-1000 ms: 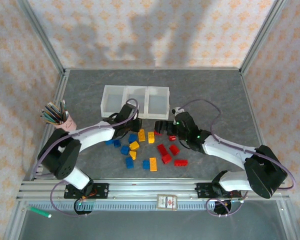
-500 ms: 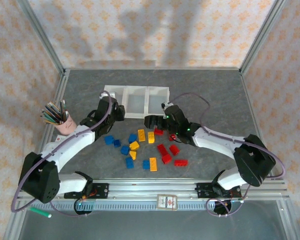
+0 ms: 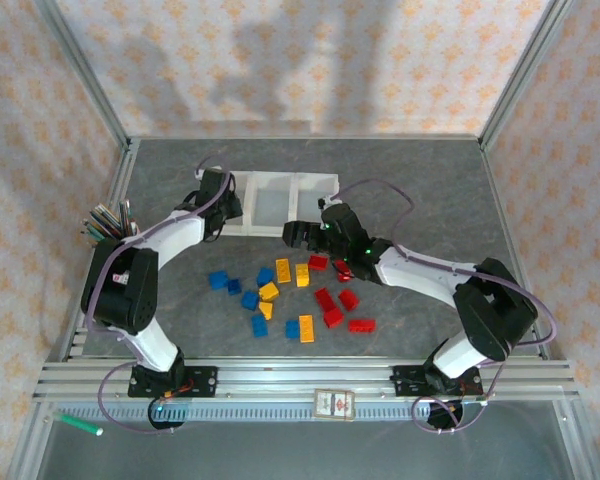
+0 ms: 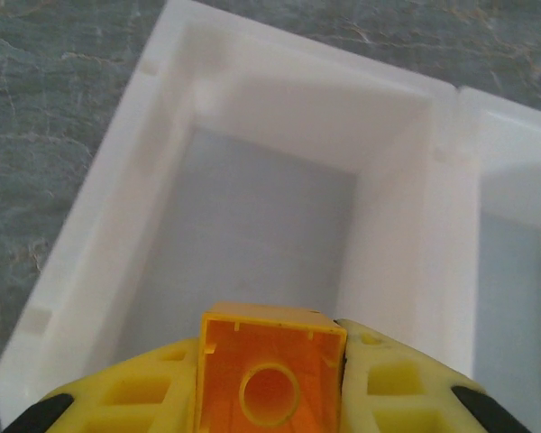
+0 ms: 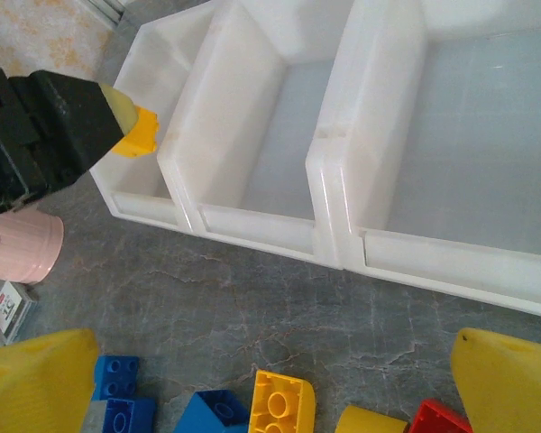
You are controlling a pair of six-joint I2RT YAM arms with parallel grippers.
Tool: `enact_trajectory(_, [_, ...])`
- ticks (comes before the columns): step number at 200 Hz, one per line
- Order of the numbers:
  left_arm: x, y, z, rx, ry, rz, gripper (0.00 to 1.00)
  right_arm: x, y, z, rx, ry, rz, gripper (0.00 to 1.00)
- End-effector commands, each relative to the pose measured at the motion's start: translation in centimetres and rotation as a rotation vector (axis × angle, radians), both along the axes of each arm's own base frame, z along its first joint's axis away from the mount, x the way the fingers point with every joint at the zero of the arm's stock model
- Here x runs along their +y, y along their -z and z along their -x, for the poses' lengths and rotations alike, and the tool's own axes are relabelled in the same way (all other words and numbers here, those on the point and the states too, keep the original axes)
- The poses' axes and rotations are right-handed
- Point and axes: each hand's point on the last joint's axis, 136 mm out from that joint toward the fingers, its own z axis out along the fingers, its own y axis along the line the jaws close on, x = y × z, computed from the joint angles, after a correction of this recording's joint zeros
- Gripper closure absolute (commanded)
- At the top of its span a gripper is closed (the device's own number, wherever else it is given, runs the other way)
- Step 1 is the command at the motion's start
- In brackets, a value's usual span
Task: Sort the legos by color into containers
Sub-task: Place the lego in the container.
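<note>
The left gripper, newly swung over the leftmost bin, clamps a yellow-orange brick for dropping; the right gripper gapes empty.

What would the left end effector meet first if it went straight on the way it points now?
Most likely the floor of the leftmost bin compartment. The left end effector, shut on a yellow-orange lego brick, points down into it, and the left wrist view shows nothing between. Depth is unclear.
</note>
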Motion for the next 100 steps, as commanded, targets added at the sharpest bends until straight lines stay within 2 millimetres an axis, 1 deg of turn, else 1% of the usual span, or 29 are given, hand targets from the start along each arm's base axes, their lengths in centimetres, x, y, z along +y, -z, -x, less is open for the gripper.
enact_trajectory(1, [0.3, -1.8, -2.1, -0.064, -0.01, -0.019, 0.65, 0.5, -1.8, -1.0, -0.043, 0.022, -0.016, 0.0])
enact_trajectory(7, [0.3, -1.6, -2.3, -0.059, -0.009, -0.022, 0.63, 0.5, -1.8, -1.1, -0.044, 0.022, -0.013, 0.0])
enact_trajectory(29, [0.2, -1.2, -2.7, -0.038, -0.008, -0.024, 0.59, 0.6, -1.8, -1.2, -0.045, 0.021, -0.008, 0.0])
enact_trajectory(53, [0.4, -1.4, -2.9, -0.037, -0.012, -0.035, 0.54, 0.8, -1.9, -1.2, -0.042, 0.014, -0.007, 0.0])
enact_trajectory(100, [0.7, -2.2, -2.7, -0.03, -0.003, -0.066, 0.45, 0.4, -3.0, -1.1, -0.06, 0.015, -0.005, 0.0])
